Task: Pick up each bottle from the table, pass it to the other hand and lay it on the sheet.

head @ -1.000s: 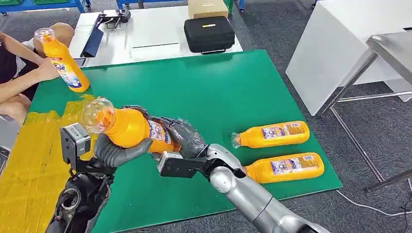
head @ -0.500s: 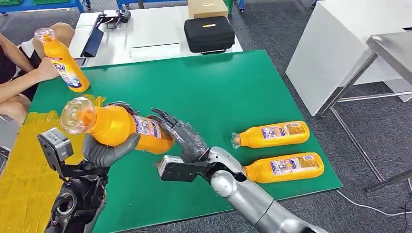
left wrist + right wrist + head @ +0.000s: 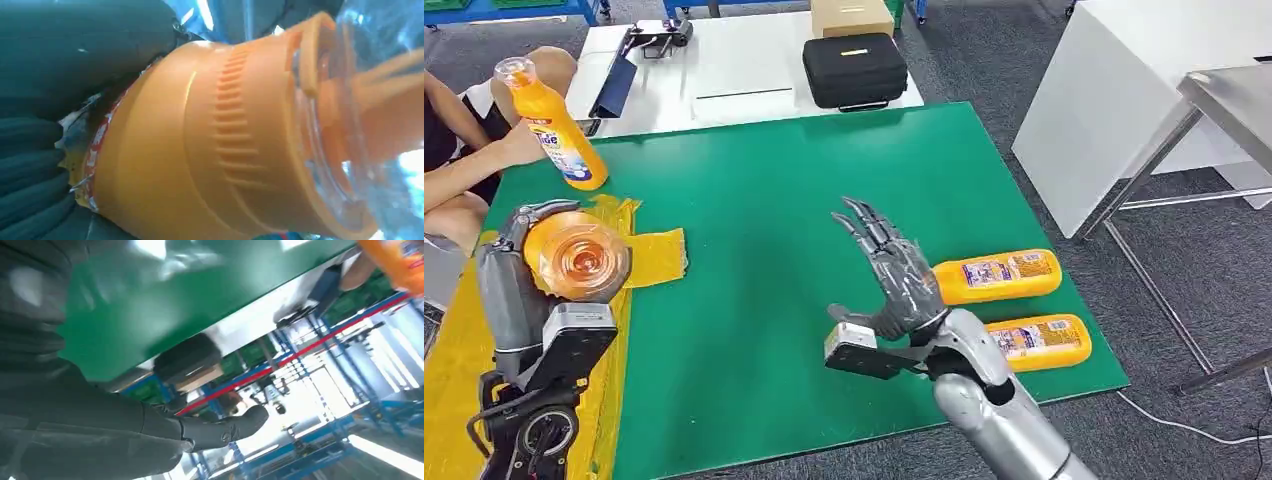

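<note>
My left hand point(image 3: 509, 285) grips an orange bottle point(image 3: 576, 255) with a clear cap, held over the yellow sheet point(image 3: 464, 370) at the table's left; its cap end faces the head camera. Up close in the left wrist view the same orange bottle point(image 3: 210, 145) sits against my dark fingers point(image 3: 30, 165). My right hand point(image 3: 894, 270) is raised over the green table point(image 3: 804, 190), fingers spread, holding nothing. Two more orange bottles lie on their sides at the right: one point(image 3: 994, 277) behind, one point(image 3: 1039, 341) near the front edge. A person's hand holds another bottle point(image 3: 554, 125) upright at the far left.
A person point(image 3: 459, 150) sits at the table's far left corner. Behind the green table stands a white table point(image 3: 734, 70) with a black case point(image 3: 854, 70), a cardboard box point(image 3: 852, 17) and a dark device. A white cabinet point(image 3: 1124, 90) and a metal table point(image 3: 1234, 100) are on the right.
My right hand let go of the bottle and swung right, opening wide. My left hand carried the bottle left over the yellow sheet and turned its cap toward the camera.
</note>
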`<state>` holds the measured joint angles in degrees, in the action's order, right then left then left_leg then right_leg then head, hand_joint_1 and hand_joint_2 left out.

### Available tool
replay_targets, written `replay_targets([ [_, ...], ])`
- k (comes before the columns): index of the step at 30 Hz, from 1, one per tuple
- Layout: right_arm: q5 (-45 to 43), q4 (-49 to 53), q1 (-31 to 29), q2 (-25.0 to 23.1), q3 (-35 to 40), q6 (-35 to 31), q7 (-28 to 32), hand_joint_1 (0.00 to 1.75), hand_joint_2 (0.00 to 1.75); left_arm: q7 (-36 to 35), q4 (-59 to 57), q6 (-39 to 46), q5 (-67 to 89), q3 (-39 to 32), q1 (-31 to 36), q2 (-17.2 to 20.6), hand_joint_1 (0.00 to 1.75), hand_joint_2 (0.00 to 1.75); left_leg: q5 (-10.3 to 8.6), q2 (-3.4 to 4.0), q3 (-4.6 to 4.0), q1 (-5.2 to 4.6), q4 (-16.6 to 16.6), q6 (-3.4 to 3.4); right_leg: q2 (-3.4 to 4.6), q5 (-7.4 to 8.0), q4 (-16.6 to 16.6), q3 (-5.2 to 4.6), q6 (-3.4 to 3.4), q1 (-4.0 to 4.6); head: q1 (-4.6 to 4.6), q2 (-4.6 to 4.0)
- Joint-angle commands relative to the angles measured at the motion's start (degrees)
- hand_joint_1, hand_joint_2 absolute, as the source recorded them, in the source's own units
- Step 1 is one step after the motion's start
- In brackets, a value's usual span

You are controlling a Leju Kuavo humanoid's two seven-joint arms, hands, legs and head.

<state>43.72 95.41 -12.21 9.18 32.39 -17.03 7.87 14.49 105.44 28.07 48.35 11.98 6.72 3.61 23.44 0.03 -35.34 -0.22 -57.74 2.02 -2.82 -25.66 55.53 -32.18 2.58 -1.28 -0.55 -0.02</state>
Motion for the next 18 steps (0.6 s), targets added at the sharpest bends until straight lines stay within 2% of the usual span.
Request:
replay_targets([
  [1,4.02,5.37,1.97,3.97,-3.07,0.81,-1.17,0.00,1.75,-1.86,-2.14,2.97,12.80,-3.10,0.23,1.31,1.71,1.75,0.15,0.03,0.36,0.09,0.01,-0.18,0.30,-0.13,-0.07,0.38,-0.21,0.07,0.00,0.00],
  [2,4.89,7.21,3.38,5.23,-4.17,0.26,-1.34,0.00,1.75,-5.46,-2.54,2.97,27.96,-4.53,-1.15,2.23,1.71,1.75,0.10,0.00,0.25,0.08,0.00,-0.14,0.22,-0.09,-0.04,0.25,-0.17,0.06,0.00,0.00],
  [5,6.60,11.11,8.75,8.84,-8.33,-0.77,-0.99,0.00,1.75,-9.18,-5.69,-3.13,40.69,-4.31,-2.44,5.57,1.75,1.75,0.04,-0.01,0.22,0.04,0.07,-0.08,0.09,-0.07,-0.08,0.20,-0.09,0.02,0.00,0.00],
  [6,6.77,11.70,9.92,9.33,-9.10,-0.18,-0.96,0.00,1.75,-10.46,-6.64,-4.82,41.65,-4.07,-2.23,6.71,1.75,1.75,0.18,-0.01,0.53,0.11,0.10,-0.18,0.26,-0.19,-0.18,0.55,-0.22,0.07,-0.02,0.00],
  [7,7.80,12.80,11.91,10.21,-10.56,1.25,-1.24,0.00,1.75,-15.57,-8.60,-8.33,41.65,-0.08,-0.77,11.87,1.75,1.75,0.05,-0.15,0.31,0.04,0.11,-0.08,-0.02,-0.11,-0.13,0.34,-0.10,0.00,-0.02,0.00],
  [9,10.05,13.59,13.97,10.77,-12.33,1.86,-2.15,0.00,1.75,-20.19,-11.37,-12.93,41.65,3.72,0.88,14.64,1.75,1.75,0.05,-0.34,0.38,0.06,0.11,-0.11,-0.18,-0.18,-0.15,0.45,-0.14,0.02,0.00,0.00],
  [13,14.53,15.47,16.75,12.04,-13.63,5.98,-2.90,0.00,1.75,-20.68,-15.43,-18.68,41.65,3.91,1.69,13.63,1.75,1.75,0.09,-0.25,0.38,0.06,0.09,-0.16,-0.03,-0.19,-0.11,0.41,-0.19,0.03,-0.04,0.00],
  [15,10.33,16.02,17.14,12.16,-13.84,9.65,-0.10,0.00,1.75,-20.57,-15.96,-18.87,41.65,4.20,0.85,14.21,1.75,1.75,0.03,-0.14,0.21,0.05,0.07,-0.09,-0.02,-0.09,-0.09,0.19,-0.11,0.02,-0.02,0.00],
  [17,11.60,16.47,17.90,12.03,-14.57,11.17,-0.25,0.00,1.75,-19.30,-15.95,-18.36,41.65,2.99,-0.55,13.26,1.75,1.75,0.11,-0.10,0.36,0.07,0.08,-0.13,0.10,-0.15,-0.14,0.36,-0.17,0.03,0.00,0.00],
  [18,11.90,16.70,18.16,11.91,-14.78,12.08,-0.42,0.00,1.75,-20.70,-15.93,-18.95,41.65,4.26,-0.33,14.51,1.75,1.75,0.11,0.00,0.33,0.06,0.07,-0.11,0.17,-0.11,-0.13,0.30,-0.14,0.03,0.02,0.00],
])
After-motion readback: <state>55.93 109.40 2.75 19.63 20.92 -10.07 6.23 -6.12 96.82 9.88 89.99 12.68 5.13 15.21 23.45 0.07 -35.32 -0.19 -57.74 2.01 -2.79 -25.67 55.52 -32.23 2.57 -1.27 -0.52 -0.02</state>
